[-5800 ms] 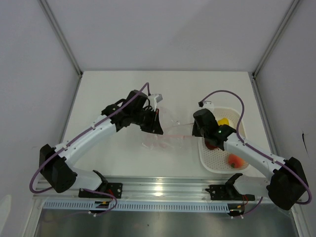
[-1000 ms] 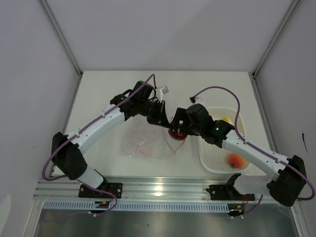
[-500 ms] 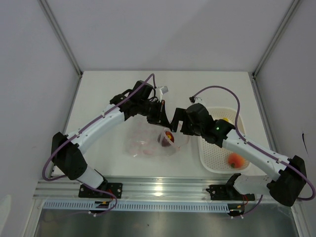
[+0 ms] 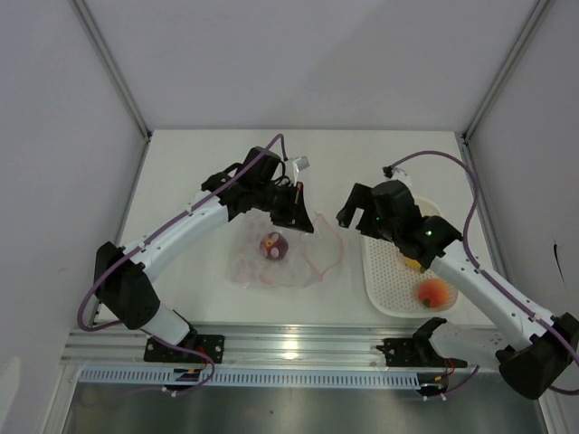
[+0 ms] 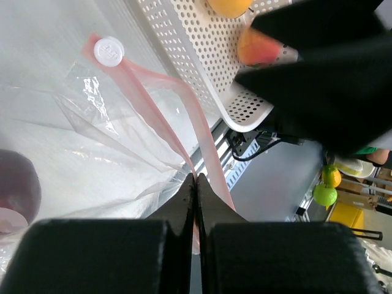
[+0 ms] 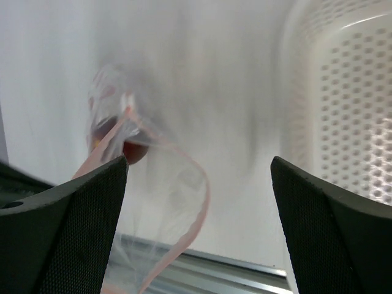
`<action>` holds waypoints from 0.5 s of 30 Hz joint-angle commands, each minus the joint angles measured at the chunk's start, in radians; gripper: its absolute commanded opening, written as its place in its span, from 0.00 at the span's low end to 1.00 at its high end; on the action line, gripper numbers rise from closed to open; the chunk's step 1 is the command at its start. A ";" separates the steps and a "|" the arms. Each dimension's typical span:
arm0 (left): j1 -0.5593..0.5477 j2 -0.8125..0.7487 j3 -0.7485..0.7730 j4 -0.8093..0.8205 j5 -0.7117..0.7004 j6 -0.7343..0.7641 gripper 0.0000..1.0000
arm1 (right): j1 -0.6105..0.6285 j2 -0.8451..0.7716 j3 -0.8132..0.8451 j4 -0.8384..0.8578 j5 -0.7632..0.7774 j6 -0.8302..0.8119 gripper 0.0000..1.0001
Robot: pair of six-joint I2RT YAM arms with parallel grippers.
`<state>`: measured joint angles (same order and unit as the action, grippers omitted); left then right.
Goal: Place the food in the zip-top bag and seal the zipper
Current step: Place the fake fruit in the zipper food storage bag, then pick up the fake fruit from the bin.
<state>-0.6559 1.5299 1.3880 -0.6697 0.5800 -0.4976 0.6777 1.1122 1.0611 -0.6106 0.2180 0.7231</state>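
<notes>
from above: the left pincer (image 4: 292, 215) is clenched on the top edge of the bag (image 4: 249, 268), which hangs open from its tips. the dark red fruit (image 4: 273, 246) sits inside the bag, a little below and left of those tips. the right pincer (image 4: 355, 219) hangs released, holding nothing, off to the right of the bag mouth and beside the left rim of the basket (image 4: 374, 271). an orange fruit (image 4: 434, 291) lies in the basket; a yellow fruit (image 4: 413, 264) is mostly hidden under the right arm.

left wrist: the tips are pressed together on the pink zipper (image 5: 197, 122), which runs away from them to a round white tab (image 5: 110, 51); whatever is stamped on it i cannot read. the dark red fruit (image 5: 18, 184) is cut off at the left edge. beyond the tips, the yellow fruit (image 5: 228, 6) is cropped by the top edge, and the orange fruit (image 5: 260, 48) is half covered by a black blur.

right wrist: the fingers are spread wide. everything past them is smeared: the dark red fruit (image 6: 125, 148) lies towards the left finger, the zipper (image 6: 205, 190) loops between, and the basket (image 6: 343, 92) runs out of frame.
</notes>
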 commanded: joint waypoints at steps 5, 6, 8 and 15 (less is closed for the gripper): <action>0.002 -0.031 0.009 0.025 0.017 -0.004 0.01 | -0.320 -0.123 -0.058 -0.138 0.014 0.007 1.00; 0.002 -0.033 0.006 0.027 0.017 -0.004 0.01 | -0.342 -0.129 -0.061 -0.155 0.029 0.018 0.99; 0.002 -0.036 0.003 0.032 0.020 -0.004 0.01 | -0.397 -0.134 -0.069 -0.234 0.112 0.076 0.99; 0.002 -0.045 -0.017 0.045 0.030 -0.009 0.00 | -0.556 -0.117 -0.142 -0.311 0.119 0.131 1.00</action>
<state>-0.6559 1.5280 1.3808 -0.6590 0.5816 -0.4976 0.1799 0.9916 0.9447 -0.8555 0.3019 0.8043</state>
